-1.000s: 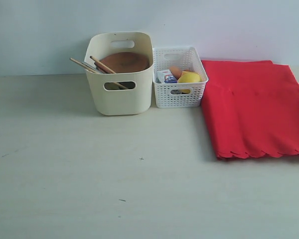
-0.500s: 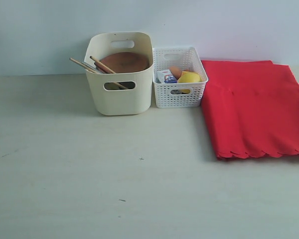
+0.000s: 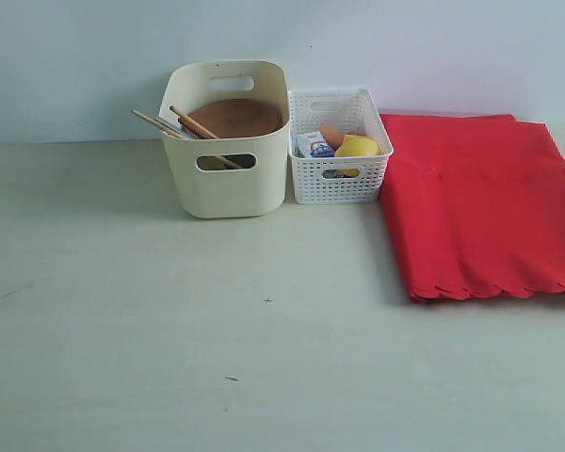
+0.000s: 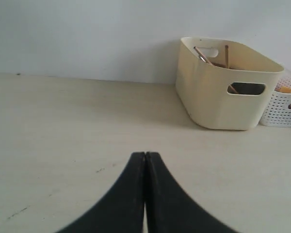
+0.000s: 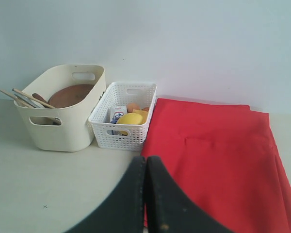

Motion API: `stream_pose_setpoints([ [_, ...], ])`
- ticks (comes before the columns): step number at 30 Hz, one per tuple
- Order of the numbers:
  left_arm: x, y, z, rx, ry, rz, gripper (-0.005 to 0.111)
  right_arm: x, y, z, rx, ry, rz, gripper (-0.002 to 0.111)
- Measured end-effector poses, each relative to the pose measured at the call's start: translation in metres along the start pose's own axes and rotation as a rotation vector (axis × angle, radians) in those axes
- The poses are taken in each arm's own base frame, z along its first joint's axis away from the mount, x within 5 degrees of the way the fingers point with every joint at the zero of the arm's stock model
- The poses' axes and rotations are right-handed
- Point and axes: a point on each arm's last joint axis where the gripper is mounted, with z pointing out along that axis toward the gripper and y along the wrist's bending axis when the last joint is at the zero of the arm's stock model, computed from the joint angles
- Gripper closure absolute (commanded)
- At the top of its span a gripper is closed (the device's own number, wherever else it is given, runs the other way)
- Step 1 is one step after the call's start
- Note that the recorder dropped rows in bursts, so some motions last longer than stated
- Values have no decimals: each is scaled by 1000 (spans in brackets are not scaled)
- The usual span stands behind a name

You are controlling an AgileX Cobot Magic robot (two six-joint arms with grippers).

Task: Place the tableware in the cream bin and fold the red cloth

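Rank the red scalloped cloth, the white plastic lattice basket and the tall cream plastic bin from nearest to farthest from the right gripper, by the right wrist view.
1. Red cloth, lying close by the shut right gripper.
2. White lattice basket, farther off, next to the cloth.
3. Cream bin, on the basket's far side.

Cream, white, red on a pale beige tabletop [image 3: 169, 330]!
The cream bin [image 3: 228, 188] carries a brown plate [image 3: 235, 118]; the white basket [image 3: 339, 184] is lattice-patterned with a yellow lemon [image 3: 358, 146]; red cloth [image 3: 480, 207] plain, scalloped edge; left gripper [image 4: 145, 154] and right gripper [image 5: 145, 159], black.
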Motion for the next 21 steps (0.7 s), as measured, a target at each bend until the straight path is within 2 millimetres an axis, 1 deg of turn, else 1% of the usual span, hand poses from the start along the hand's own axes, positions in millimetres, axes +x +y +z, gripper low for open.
stream_pose_setpoints([
  [9, 7, 3, 0, -44, 79, -7, 107, 0, 0, 0, 0, 0, 0, 108],
  [21, 8, 3, -1, -50, 91, 7, 107, 0, 0, 0, 0, 0, 0, 108],
])
